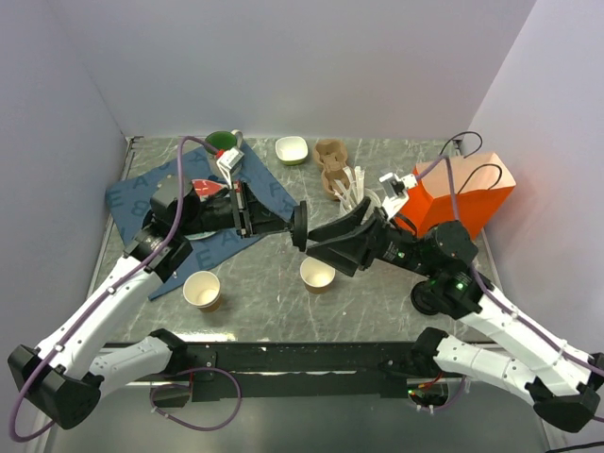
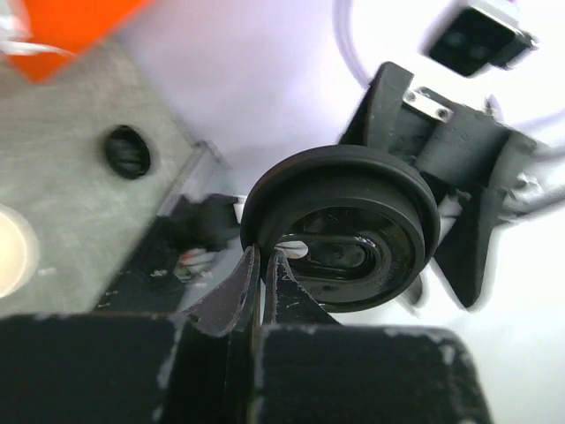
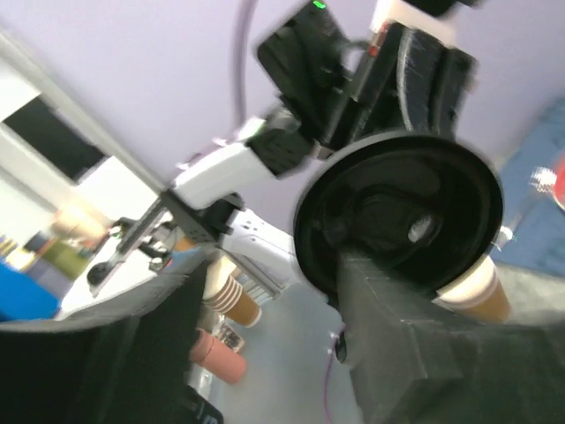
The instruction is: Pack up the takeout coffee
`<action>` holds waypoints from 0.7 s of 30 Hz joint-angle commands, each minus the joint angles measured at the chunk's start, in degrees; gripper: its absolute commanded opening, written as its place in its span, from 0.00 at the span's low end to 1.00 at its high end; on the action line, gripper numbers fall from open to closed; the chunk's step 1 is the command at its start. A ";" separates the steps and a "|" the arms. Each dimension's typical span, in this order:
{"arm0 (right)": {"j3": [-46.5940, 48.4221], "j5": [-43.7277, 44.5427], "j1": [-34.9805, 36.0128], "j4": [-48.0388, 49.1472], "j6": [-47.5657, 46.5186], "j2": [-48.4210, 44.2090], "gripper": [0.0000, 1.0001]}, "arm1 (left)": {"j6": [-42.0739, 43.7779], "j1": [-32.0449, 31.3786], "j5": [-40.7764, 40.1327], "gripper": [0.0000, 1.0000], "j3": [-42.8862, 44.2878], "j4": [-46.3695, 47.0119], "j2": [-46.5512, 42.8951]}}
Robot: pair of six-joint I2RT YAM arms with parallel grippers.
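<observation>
The left fingers (image 2: 240,291) are pinching together on the rim of the black lid (image 2: 340,190). They are holding it up in the air on its edge, over the middle of the desk (image 1: 264,302). The right fingers (image 3: 388,353) are standing wide apart, just to the right of the lid. One of them is sitting in front of the lid's face, and I cannot tell if it is touching.

Just nearer than the fingers, a paper cup (image 1: 317,275) is standing on the desk with no lid on. Another open cup (image 1: 203,291) is standing further left.

So the takeout coffee is not showing as one thing anywhere. Its lid is up in the air and no cup is wearing one.

I think the lid is needing to go on a cup first, but I cannot tell which cup. Then the closed cup is needing to go into something, most likely the orange bag (image 1: 467,193) at the far right. Nothing is looking packed yet.
</observation>
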 commanded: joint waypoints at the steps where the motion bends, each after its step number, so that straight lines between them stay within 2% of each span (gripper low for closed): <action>1: 3.38 8.80 0.42 -20.75 -6.85 -5.41 0.90 | 10.94 -0.26 -12.08 0.01 4.36 -15.56 0.31; 2: 4.60 11.45 0.42 -30.02 -8.17 -7.33 0.94 | 11.65 -0.26 -16.37 0.01 4.54 -17.68 0.67; 4: 5.05 18.37 0.42 -36.24 -8.88 -9.80 0.99 | 13.14 -1.31 -20.79 0.01 4.54 -22.96 2.33; 5: 5.06 20.59 0.34 -41.40 -9.06 -12.25 1.00 | 14.20 -2.36 -26.73 0.01 5.59 -25.15 3.21; 8: 4.71 27.98 0.34 -46.62 -8.80 -16.82 1.00 | 15.79 -8.16 -37.90 0.01 8.23 -32.72 9.26; 11: 4.79 33.86 0.25 -52.95 -7.66 -19.30 1.00 | 13.51 -10.54 -41.98 0.01 10.34 -37.20 15.95; 14: 6.19 36.08 0.34 -59.28 -7.57 -18.96 1.00 | 11.75 -13.26 -47.16 0.01 13.76 -42.12 20.43; 16: 7.16 36.43 0.34 -63.05 -7.92 -18.08 1.00 | 11.22 -16.06 -50.94 0.01 16.22 -45.98 23.51; 21: 9.89 35.30 0.42 -66.85 -10.20 -15.70 1.00 | 8.41 -19.95 -53.86 0.01 17.64 -47.23 28.96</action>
